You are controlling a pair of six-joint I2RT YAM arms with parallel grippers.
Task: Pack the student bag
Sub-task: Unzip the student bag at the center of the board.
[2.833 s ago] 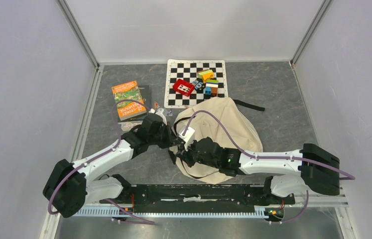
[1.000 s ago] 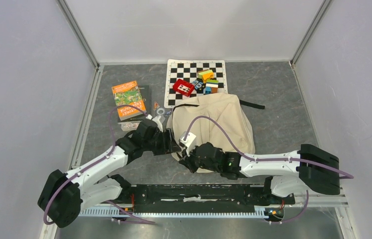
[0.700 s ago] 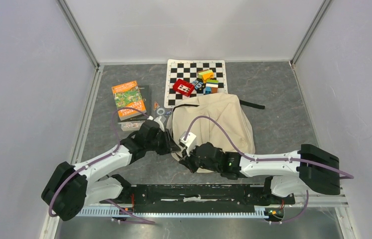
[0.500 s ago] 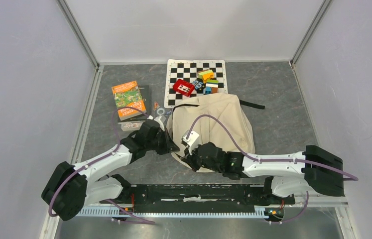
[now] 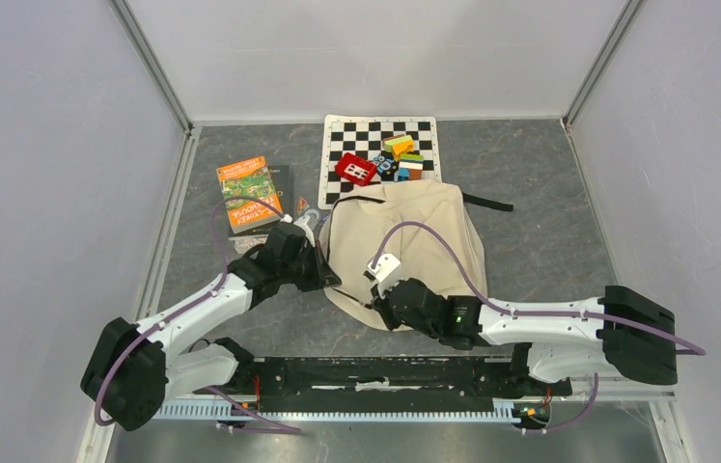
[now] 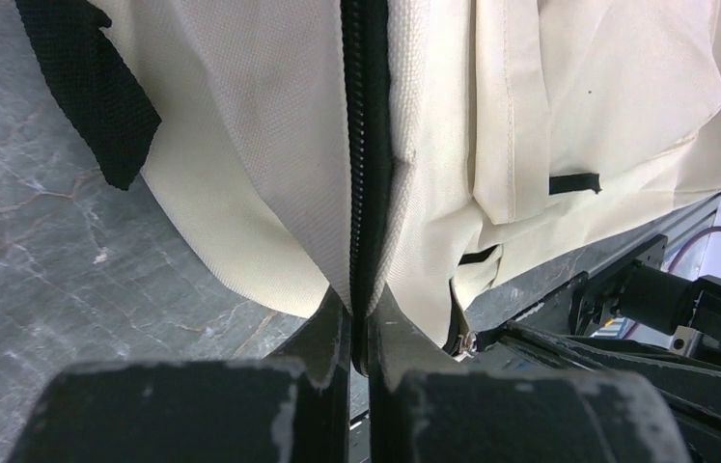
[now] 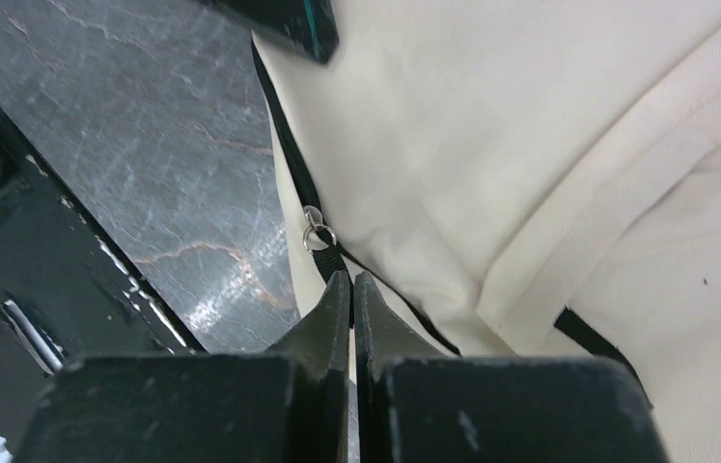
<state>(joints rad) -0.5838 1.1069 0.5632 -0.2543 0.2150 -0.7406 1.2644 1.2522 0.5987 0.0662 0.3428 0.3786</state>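
The student bag, a cream fabric backpack with black zippers and straps, lies flat in the middle of the table. My left gripper sits at the bag's left edge, shut on the fabric along its black zipper line. My right gripper is at the bag's near edge, shut on the black zipper pull tab just below its metal ring. The cream cloth fills most of the right wrist view.
A checkered board behind the bag carries a red block and several coloured blocks. An orange-and-green book lies at the left. A black strap trails off the bag's right side. The black base rail runs along the near edge.
My left gripper closed on the bag's zipper edge. My right gripper, still pinching the pull tab, slid to the right along the bag's near edge.
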